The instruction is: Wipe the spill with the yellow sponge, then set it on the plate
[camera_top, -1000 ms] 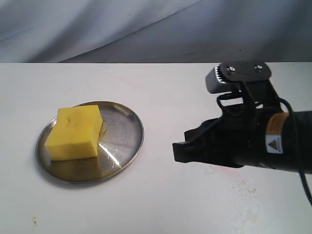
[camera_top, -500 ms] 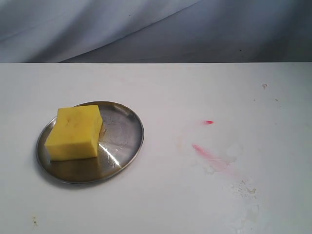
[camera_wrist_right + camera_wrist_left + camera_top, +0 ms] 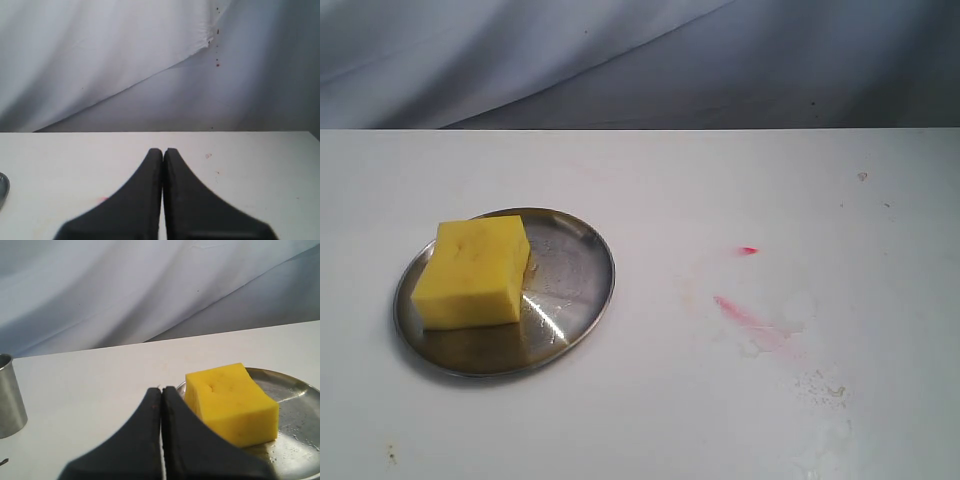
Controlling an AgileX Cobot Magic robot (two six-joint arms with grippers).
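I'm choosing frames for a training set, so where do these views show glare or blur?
Exterior view: sharp, with bright glare streaks on the plate beside the yellow sponge. Left wrist view: the shut left pincer looks soft near the lens, the sponge crisp. Right wrist view: the right pincer blurs toward its base.

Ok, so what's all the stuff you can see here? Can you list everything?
yellow sponge: one, bright yellow, lying on the plate
plate: one, shiny steel, left part of the table
red-pink streaks: two, on the table right of the plate
pale wet smears: a few, whitish, near the longer streak
metal cup: one, silver, only in the left wrist view
table: one, white
cloth: one, grey-blue, behind the table
left gripper: black, shut, empty
right gripper: black, shut, empty
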